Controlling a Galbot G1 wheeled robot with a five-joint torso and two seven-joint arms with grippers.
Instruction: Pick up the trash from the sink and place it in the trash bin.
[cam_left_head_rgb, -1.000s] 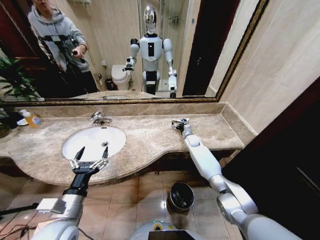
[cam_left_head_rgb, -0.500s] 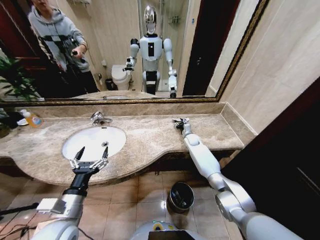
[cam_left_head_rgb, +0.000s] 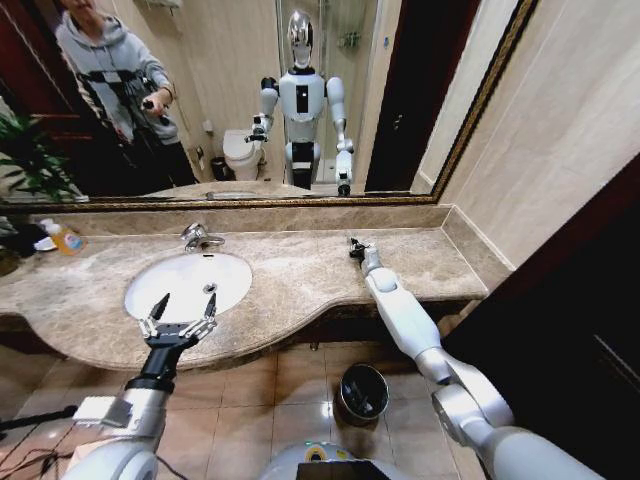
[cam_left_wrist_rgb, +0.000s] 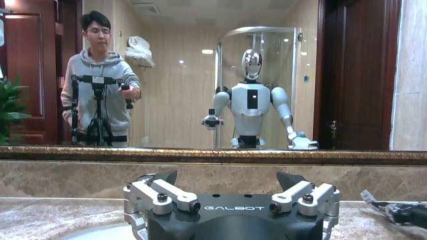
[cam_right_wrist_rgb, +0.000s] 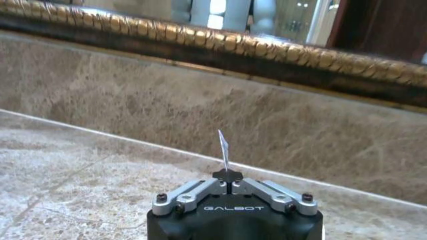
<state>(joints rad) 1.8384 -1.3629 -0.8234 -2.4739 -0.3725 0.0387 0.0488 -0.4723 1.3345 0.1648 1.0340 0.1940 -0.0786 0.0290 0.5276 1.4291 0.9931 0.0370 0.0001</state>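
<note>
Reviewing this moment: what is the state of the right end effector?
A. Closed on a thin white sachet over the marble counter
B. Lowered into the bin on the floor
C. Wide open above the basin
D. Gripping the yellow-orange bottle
A. The right wrist view shows the right end effector closed with a thin white sachet standing up from between its fingers, and the head view places it over the marble counter, to the right of the sink.
</note>
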